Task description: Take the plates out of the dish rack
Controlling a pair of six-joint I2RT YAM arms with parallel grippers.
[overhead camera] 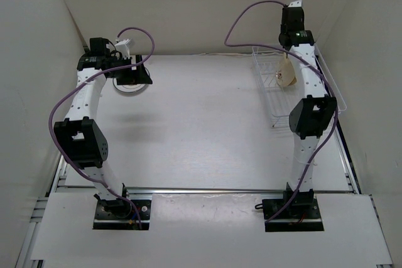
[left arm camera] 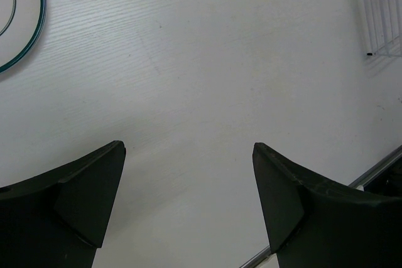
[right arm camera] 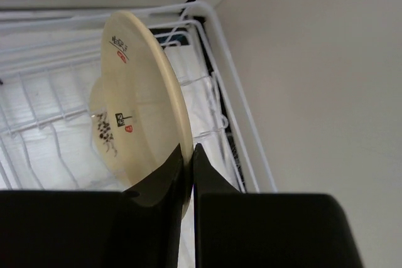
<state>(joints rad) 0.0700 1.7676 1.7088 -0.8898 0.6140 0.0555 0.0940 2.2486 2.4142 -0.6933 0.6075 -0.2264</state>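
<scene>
Right arm reaches to the far right of the tabletop (overhead camera: 207, 123), its wrist over the white wire dish rack (overhead camera: 267, 86). The rack stands against the right wall, long side running front to back.

Right gripper (right arm camera: 188, 150): fingers together on the rim of a tan-yellow plate (right arm camera: 135, 111), one finger on each face, only the plate's thickness between them. The plate stands on edge, nearly upright, inside the rack near its far end. Its decorated side faces the wrist camera, showing some small dark and red printed marks. White rack wires show behind and below it. Whether its lower edge touches the rack floor cannot be told.

Left arm is bent toward the far left corner. Left gripper (left arm camera: 188, 150): fingers wide apart, nothing between them, bare tabletop under the gap.

A white plate with a thin dark-teal ring (left arm camera: 16, 29) lies flat on the tabletop at far left. In the overhead view it sits just below the left gripper and is partly covered by it. In the left wrist view only an arc of its edge shows at upper left, clear of both fingers. A corner of the rack wires shows at upper right of that view, well apart from the ringed plate.
</scene>
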